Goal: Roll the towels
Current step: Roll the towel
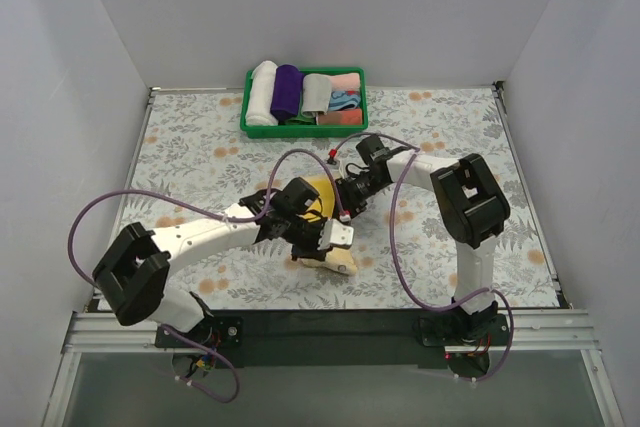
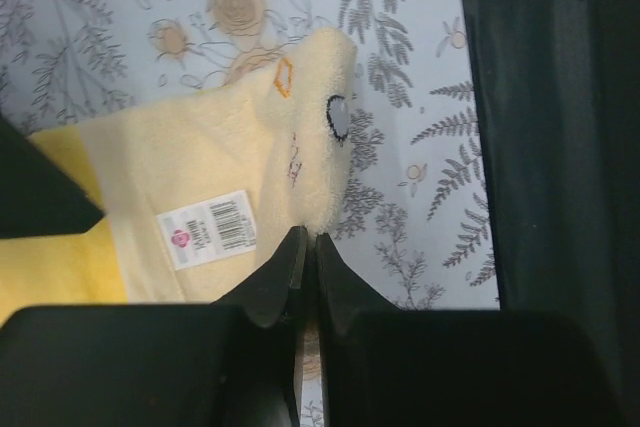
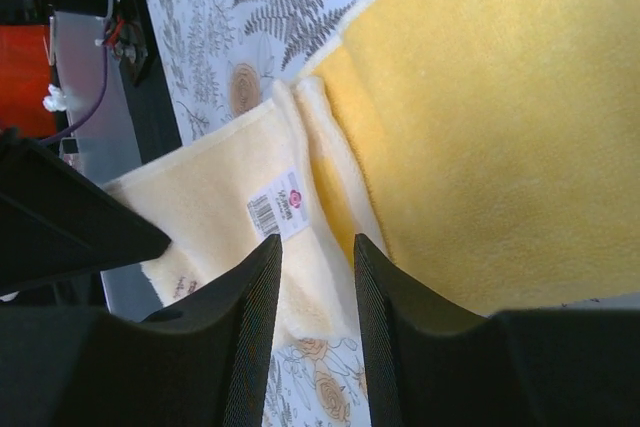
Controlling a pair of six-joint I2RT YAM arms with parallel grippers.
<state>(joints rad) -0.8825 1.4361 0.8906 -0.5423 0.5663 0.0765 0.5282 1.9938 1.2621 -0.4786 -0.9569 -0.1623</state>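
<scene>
Two tools meet over the pale yellow towel (image 2: 230, 157) mid-tabletop (image 1: 200, 147): the left tool (image 2: 311, 239), pressed together, pinches its edge, seemingly to start a roll; the right tool (image 3: 316, 243), slightly parted, straddles a fold.

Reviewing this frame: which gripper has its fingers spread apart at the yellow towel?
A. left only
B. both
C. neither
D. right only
D: the right gripper shows a clear gap between its fingers over the yellow towel, while the left gripper is pinched shut at the towel's edge.
</scene>
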